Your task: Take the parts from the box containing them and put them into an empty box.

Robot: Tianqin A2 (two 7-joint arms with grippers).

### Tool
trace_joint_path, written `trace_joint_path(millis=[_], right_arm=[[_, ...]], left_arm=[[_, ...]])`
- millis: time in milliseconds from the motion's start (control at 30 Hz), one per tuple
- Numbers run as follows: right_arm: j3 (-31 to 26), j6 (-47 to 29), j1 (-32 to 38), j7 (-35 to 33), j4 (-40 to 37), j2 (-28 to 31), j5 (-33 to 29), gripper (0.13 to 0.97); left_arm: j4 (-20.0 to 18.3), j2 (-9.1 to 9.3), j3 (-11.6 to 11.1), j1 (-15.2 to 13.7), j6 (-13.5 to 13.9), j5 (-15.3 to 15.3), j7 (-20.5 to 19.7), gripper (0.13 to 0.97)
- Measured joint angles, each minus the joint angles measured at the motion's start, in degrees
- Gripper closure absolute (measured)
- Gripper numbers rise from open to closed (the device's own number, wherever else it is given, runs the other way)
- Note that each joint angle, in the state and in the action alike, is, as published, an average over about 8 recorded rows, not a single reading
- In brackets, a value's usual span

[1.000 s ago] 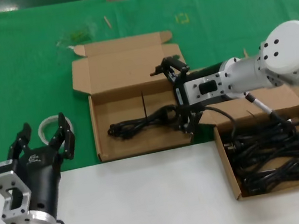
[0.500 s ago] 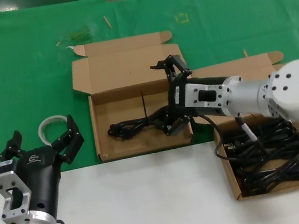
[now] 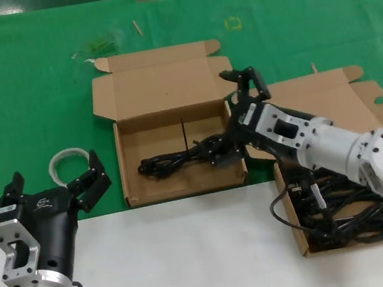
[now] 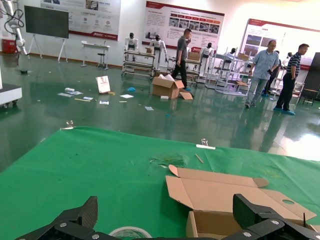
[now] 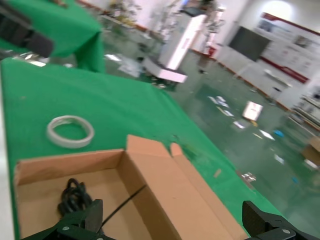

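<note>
Sitting mid-table on green cloth (image 3: 24, 82): squarish box (image 3: 162, 90), one power cord (image 3: 179, 160) lying inside. Holding more cords (image 3: 351, 199): skew-lidded box (image 3: 314, 96). Hovering spread open over squarish box's edge: right gripper (image 3: 235, 119). Waiting, open, beside white ring (image 3: 61, 163): left gripper (image 3: 53, 186).

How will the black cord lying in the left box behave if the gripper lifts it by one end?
The black cord is a folded, tied bundle, so it would probably stay together. It looks light, and the right gripper, open over its end, should manage it. The thin tie sticking up could snag the left box.
</note>
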Motion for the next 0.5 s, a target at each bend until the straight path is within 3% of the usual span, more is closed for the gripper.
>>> trace_joint_path(millis=[233,500], right_arm=[[3.2,5.0,-5.8,2.8,5.0,0.3,2.8,0.129],[6.9,10.7,-12.5,6.0,10.8,0.6,6.1,0.129]], left_arm=[[0.0,0.0,0.0,0.0,0.0,0.0,0.0,0.14],[0.0,0.0,0.0,0.0,0.0,0.0,0.0,0.133]])
